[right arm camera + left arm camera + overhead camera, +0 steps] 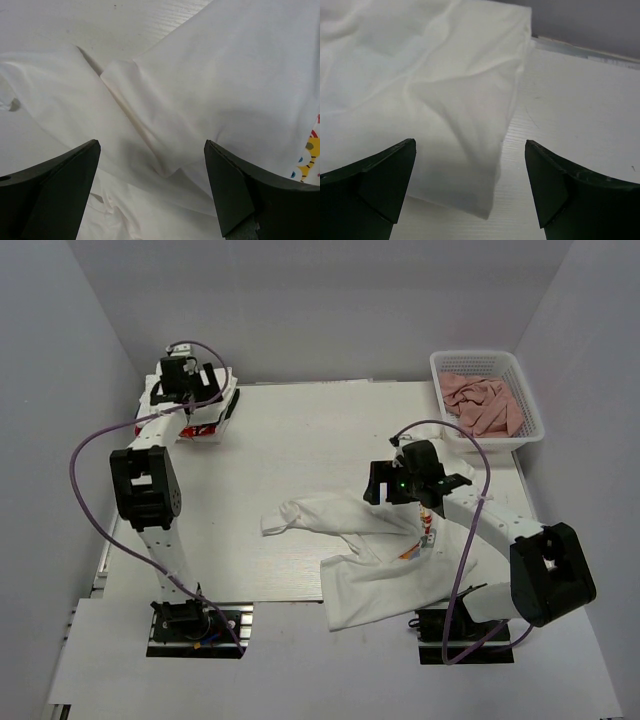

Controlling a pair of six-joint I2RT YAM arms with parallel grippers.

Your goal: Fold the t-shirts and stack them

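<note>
Printed t-shirt [375, 570] lies crumpled on the table [300, 440], near right, directly under the right gripper [415, 485].
That gripper's jaws stand wide apart and empty beside the cartoon print [310, 155]; a sleeve [285, 515] trails leftward. The left gripper [190, 390], equally wide and empty, hovers over a folded white t-shirt [215, 420] in the far-left corner, so the right arm is nearer.

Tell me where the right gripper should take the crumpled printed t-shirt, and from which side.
Probably the raised fold in the t-shirt, straight down from above. That ridge stands off the flatter cloth and lies between the open fingers of the right gripper, so closing would pinch it; elsewhere the fabric lies creased on the table.
</note>
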